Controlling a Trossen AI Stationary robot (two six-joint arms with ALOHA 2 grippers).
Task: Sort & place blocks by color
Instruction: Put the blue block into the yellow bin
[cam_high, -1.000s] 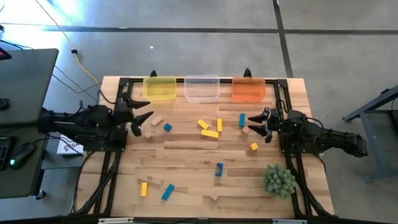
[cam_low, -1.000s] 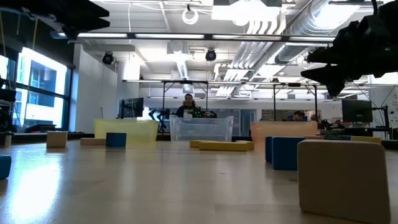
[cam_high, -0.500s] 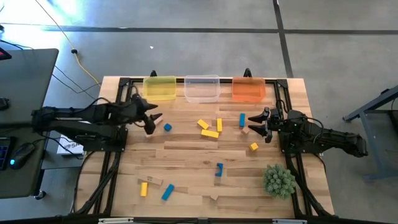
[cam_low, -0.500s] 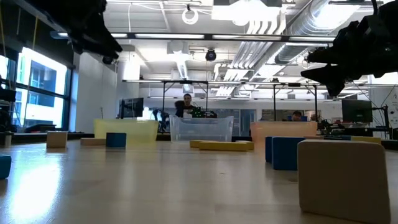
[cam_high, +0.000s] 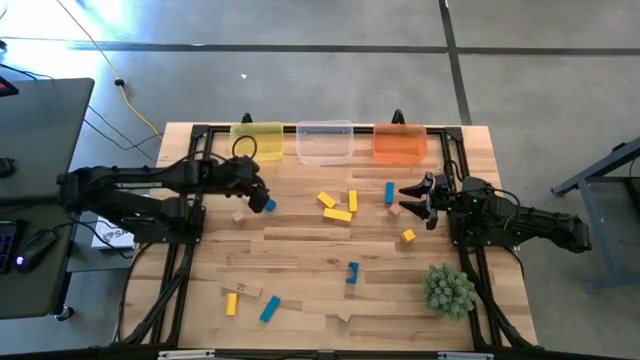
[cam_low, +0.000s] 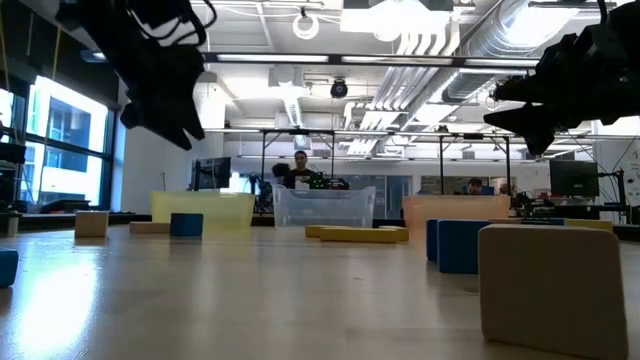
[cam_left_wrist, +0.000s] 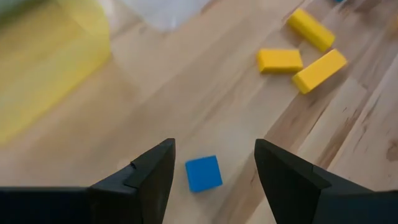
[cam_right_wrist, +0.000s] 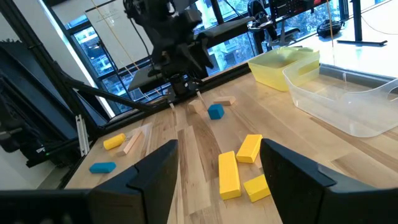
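Sorting has barely begun, as I judge it: the yellow bin (cam_high: 257, 141), clear bin (cam_high: 325, 142) and orange bin (cam_high: 400, 142) along the far edge of the desk (cam_high: 300, 255) look empty, and every block I can see lies loose on the wood. My left end effector (cam_left_wrist: 214, 163) hovers with fingers spread wide, holding nothing, directly above a blue cube (cam_left_wrist: 203, 173) that sits between them; three yellow blocks (cam_left_wrist: 301, 53) lie well beyond it. My right end effector (cam_high: 413, 198) waits wide and empty, with a blue bar (cam_high: 389, 192) just beside it and a yellow cube (cam_high: 408, 236) near. More pieces lie far from both end effectors, toward the near edge: a blue block (cam_high: 352, 271) and a yellow-blue-tan group (cam_high: 250, 297). The green plant ball (cam_high: 448, 290) is no part of the sort. Tan blocks blend into the wood, so I cannot count them with certainty; the bins' insides are only partly legible from the low view
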